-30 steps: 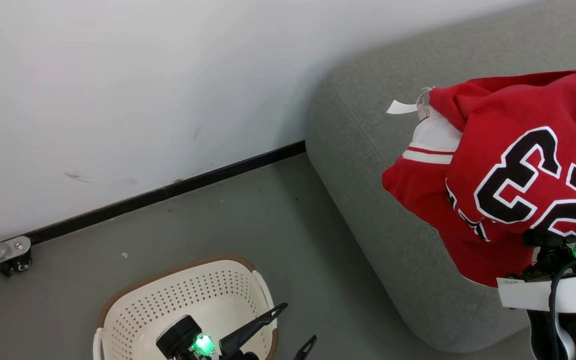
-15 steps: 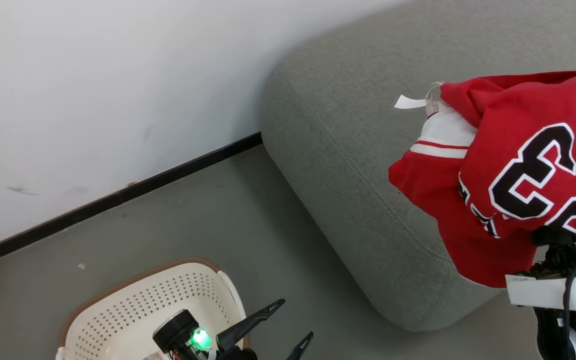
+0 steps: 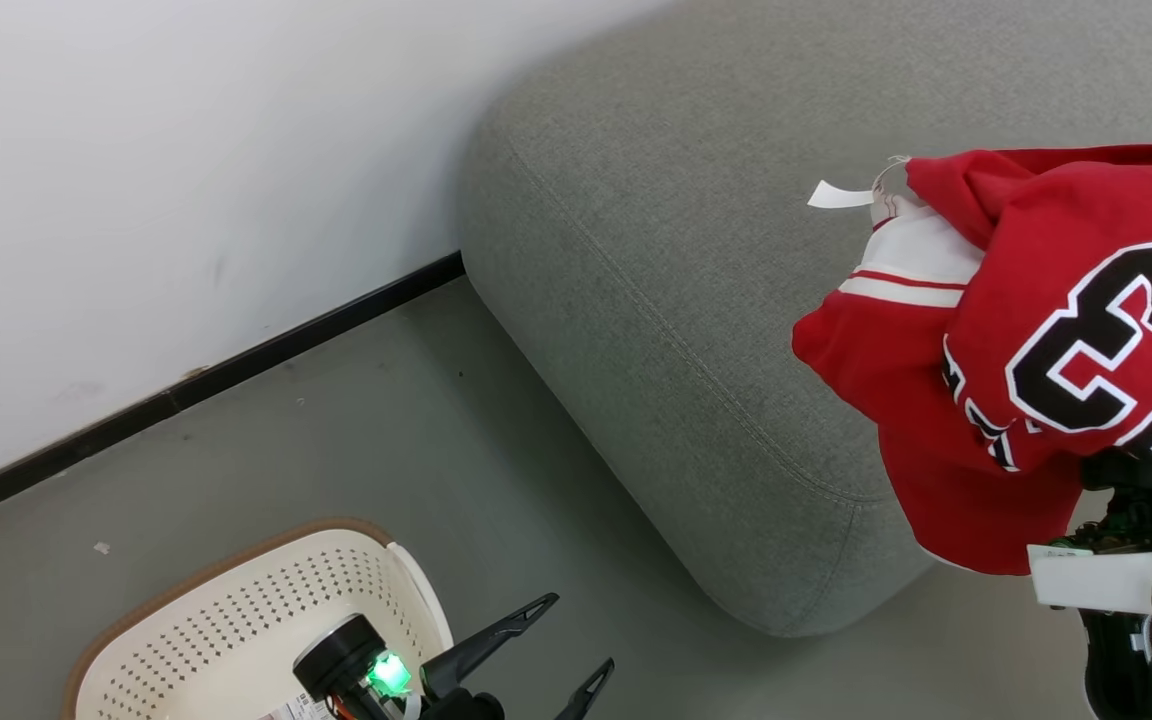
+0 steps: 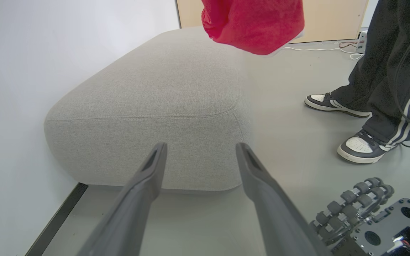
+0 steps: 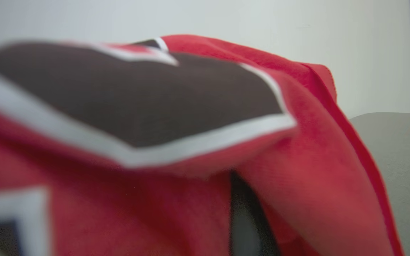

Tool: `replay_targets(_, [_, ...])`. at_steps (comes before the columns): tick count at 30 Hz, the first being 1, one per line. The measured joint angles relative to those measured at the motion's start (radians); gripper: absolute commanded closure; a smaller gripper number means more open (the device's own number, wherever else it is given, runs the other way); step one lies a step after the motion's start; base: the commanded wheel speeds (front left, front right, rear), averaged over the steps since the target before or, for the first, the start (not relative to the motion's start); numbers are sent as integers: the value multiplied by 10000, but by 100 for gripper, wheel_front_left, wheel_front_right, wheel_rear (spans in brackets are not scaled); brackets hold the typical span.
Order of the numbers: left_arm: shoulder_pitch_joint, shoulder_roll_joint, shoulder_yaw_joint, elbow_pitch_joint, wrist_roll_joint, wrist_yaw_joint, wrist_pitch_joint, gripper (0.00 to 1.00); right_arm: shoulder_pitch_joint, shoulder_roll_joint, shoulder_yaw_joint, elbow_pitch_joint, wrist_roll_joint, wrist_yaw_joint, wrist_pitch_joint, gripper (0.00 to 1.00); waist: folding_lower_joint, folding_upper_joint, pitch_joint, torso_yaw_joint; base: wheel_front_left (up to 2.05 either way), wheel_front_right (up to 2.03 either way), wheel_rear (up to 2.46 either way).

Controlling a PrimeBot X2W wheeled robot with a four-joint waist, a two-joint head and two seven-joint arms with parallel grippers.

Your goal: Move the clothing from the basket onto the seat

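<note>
One jersey drapes over right hand, above sofa.

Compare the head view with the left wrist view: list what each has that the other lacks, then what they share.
Head view: the basket, the jersey with its black number and white tag. Left wrist view: a person's legs and shoes, a white cable. Shared: the grey sofa, the red jersey held aloft, the open left gripper, the white wall.
</note>
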Motion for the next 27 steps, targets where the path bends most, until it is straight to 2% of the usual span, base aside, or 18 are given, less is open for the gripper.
replay_targets(14, [-14, 109, 75, -86, 84, 0, 0, 0, -1, 40, -1300, 1118, 219, -2, 0, 100, 0, 0, 192, -233, 0, 0, 0])
replay_targets(19, [36, 54, 316, -98, -23, 2, 0, 0, -116, 48, -1348, 1444, 222, -2, -2, 100, 0, 0, 297, -238, 0, 0, 0])
replay_targets(23, [71, 113, 382, -155, -2, 2, 0, 0, -165, 73, -1425, 2113, 871, -2, 0, 100, 0, 0, 410, -231, 0, 0, 0])
replay_targets(27, [83, 169, 382, -199, 27, 2, 0, 0, -621, 90, -1645, 2397, 988, -2, 0, 100, 0, 0, 538, -190, 0, 0, 0])
